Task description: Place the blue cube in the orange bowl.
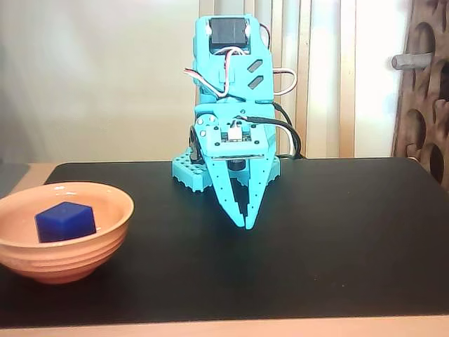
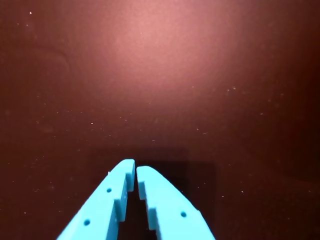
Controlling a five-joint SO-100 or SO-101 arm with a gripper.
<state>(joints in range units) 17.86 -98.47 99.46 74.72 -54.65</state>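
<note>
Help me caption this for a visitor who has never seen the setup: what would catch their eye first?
First, the turquoise arm at the centre of the fixed view, its gripper pointing down at the black table, fingertips nearly together with nothing between them. Next, at the left edge, the orange bowl with the blue cube resting inside it. The wrist view shows only the fingertips over bare dark surface.

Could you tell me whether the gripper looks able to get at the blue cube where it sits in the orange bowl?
Probably yes. The blue cube lies uncovered in the orange bowl, open from above, and bare mat separates it from the gripper, which is shut and empty and would need to open.
</note>
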